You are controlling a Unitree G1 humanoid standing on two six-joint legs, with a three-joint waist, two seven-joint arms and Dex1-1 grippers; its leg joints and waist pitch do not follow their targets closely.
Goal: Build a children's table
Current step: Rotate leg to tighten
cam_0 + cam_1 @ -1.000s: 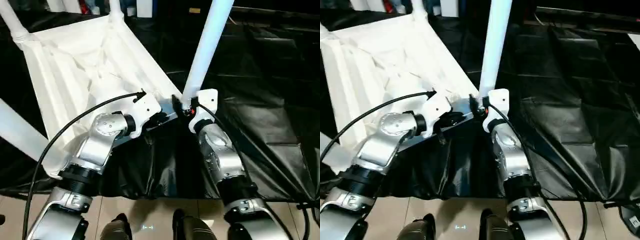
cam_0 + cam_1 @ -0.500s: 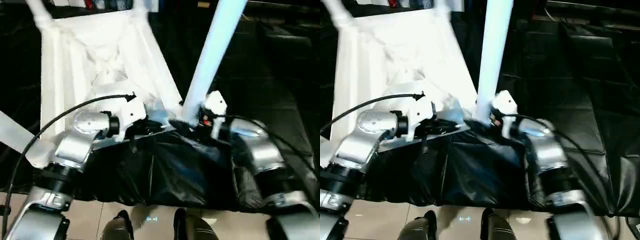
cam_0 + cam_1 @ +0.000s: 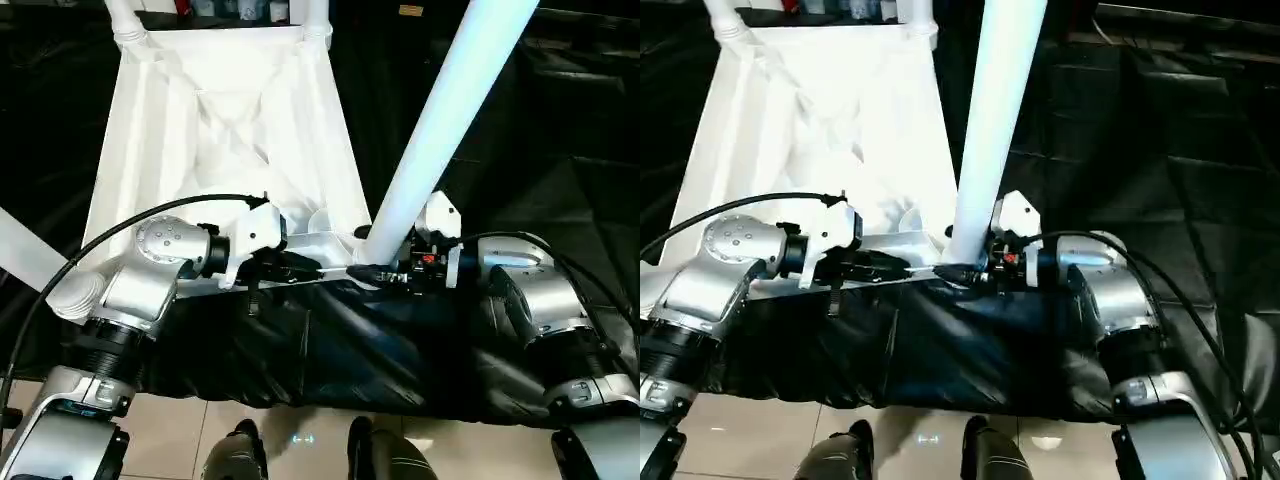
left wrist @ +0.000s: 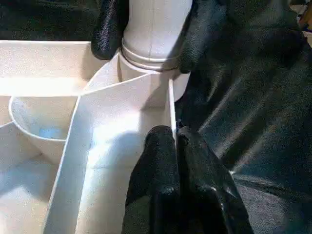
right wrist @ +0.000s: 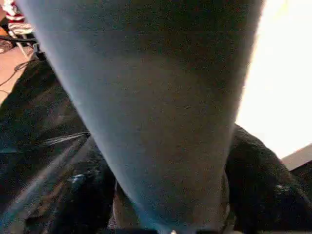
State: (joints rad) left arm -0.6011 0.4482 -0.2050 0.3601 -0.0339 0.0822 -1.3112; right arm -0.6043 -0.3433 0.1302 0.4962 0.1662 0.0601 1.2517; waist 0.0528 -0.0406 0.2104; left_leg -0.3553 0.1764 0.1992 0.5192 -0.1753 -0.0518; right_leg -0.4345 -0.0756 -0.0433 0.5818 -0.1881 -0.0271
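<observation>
Seating a leg (image 3: 440, 120): right gripper (image 4: 146, 34) clasps its base, left gripper (image 4: 176, 146) pinches the tabletop's rim (image 4: 171, 105); next, keep twisting the leg.

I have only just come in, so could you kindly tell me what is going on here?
The humanoid robot is putting together a small white plastic table, which lies upside down on black sheeting with its ribbed underside showing. Its right gripper is closed around the base of a long white tube leg standing in the near corner socket. Its left gripper pinches the tabletop's near rim just beside that socket, steadying it. Two more legs rise at the far corners.
</observation>
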